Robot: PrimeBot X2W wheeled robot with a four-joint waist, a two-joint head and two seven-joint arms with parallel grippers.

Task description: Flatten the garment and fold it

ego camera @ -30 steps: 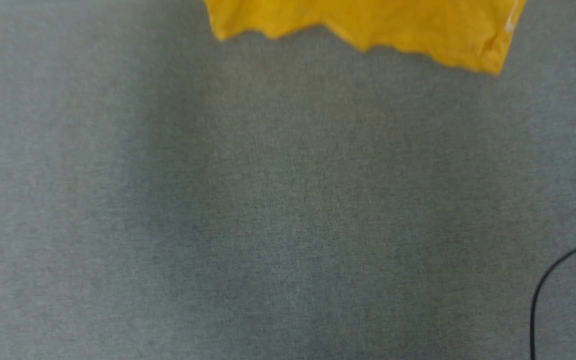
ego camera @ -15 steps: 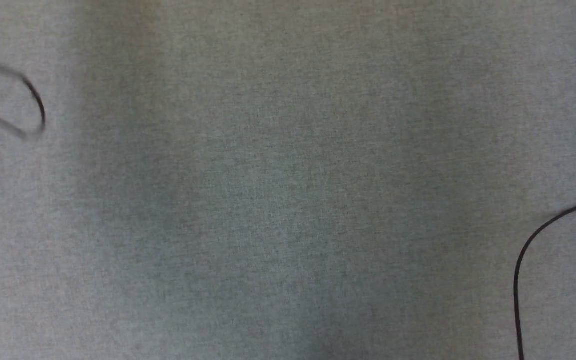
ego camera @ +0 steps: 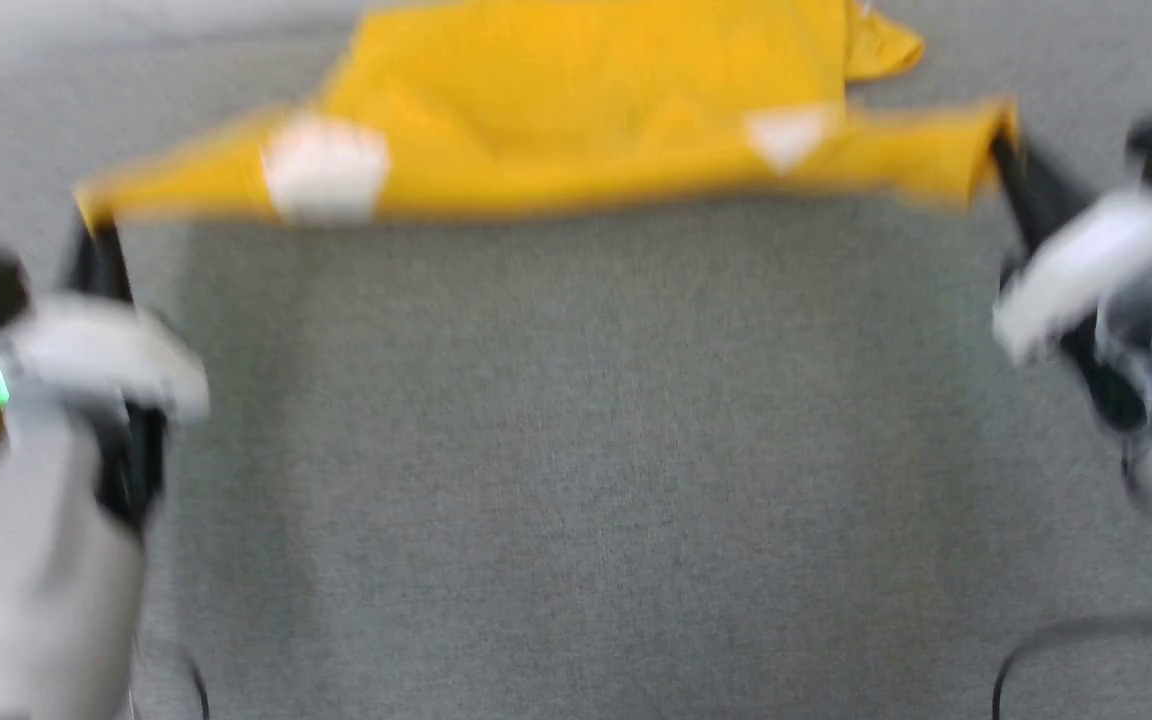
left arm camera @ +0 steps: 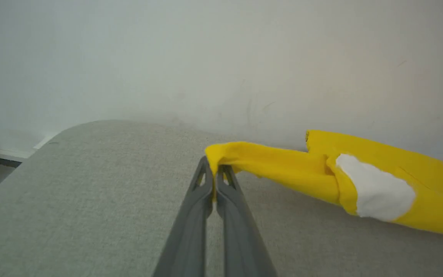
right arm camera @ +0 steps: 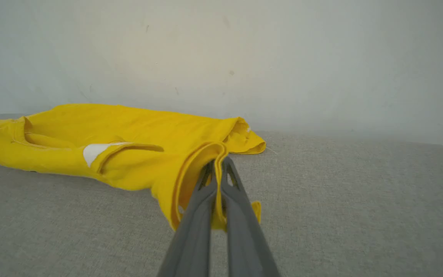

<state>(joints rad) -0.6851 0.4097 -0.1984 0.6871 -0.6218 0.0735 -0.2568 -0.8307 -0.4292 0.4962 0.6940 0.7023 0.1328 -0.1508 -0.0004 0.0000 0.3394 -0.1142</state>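
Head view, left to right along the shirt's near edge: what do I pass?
left gripper, shut on one end of the garment → larger white patch → smaller white patch → right gripper, shut on the other end.

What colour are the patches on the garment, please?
White patches on yellow garment; clearest in left wrist view.

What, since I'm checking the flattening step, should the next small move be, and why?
Probably pull both toward the robot, low: left gripper and right gripper each pinch an end of the garment, taut between them, its far part spread on the table.
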